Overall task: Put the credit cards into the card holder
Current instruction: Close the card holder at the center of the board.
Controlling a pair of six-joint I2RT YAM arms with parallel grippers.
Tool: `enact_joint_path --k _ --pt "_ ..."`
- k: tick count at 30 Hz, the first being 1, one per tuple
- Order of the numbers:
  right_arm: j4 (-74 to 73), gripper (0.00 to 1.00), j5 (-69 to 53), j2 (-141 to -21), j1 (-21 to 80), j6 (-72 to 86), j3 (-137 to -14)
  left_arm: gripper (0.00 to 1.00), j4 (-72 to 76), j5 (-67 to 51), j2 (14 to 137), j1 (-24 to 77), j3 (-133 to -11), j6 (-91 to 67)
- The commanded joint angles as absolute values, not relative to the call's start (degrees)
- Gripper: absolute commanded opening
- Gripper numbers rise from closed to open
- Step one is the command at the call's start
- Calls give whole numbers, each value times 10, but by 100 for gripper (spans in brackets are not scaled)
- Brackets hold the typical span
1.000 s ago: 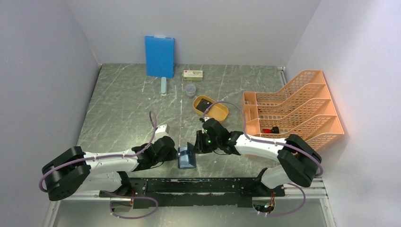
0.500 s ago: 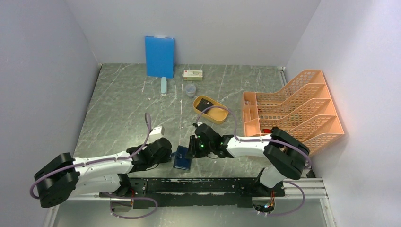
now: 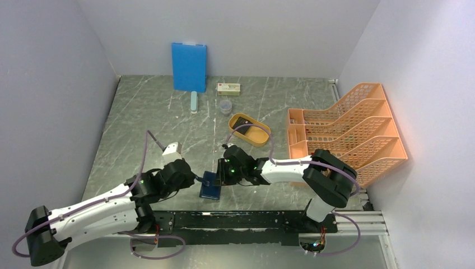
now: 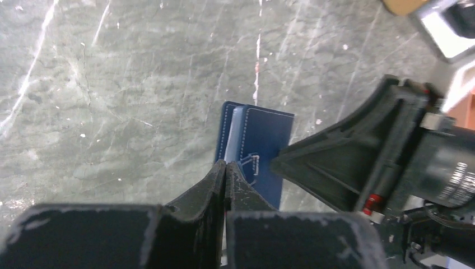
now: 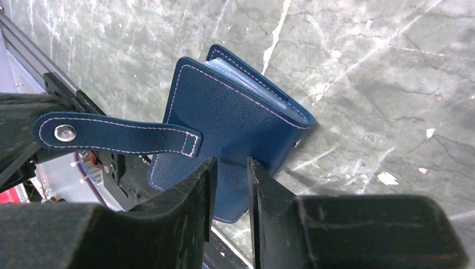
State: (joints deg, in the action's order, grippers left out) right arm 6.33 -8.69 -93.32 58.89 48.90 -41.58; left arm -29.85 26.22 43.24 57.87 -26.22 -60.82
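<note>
Grey marble table (image 3: 145, 123), white walls. The card holder (image 3: 209, 185) lies folded near the 6 o'clock edge, between both arms. Left gripper (image 4: 225, 171) is pressed together, empty, near its clasp tab (image 5: 112, 134); right gripper (image 5: 231, 174), slightly parted, straddles its edge.

No legible text — labels too blurred

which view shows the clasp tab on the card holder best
Right wrist: the clasp tab with its snap stretches across the card holder, close and sharp. Left wrist shows only a stitched bit beside the left hand. From the top view the tab is too small to tell.
</note>
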Motion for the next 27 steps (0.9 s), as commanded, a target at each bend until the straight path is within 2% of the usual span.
enact_joint_path --k 1,5,12,14,21,27 --pt "14 31 -50 -964 593 482 -422 8 -371 283 410 578 -309 -596" --pt "3 32 -40 -976 593 478 -432 10 -423 322 393 578 -354 -598" --pt "-17 32 -32 -998 592 469 -450 26 -495 395 371 577 -443 -565" --pt "-17 32 -32 -999 593 469 -453 28 -455 370 372 578 -436 -521" --pt "-22 33 -36 -1000 593 467 -464 27 -183 129 455 578 -316 -448" --pt "-27 34 -40 -996 593 466 -469 26 -108 109 544 578 -276 -445"
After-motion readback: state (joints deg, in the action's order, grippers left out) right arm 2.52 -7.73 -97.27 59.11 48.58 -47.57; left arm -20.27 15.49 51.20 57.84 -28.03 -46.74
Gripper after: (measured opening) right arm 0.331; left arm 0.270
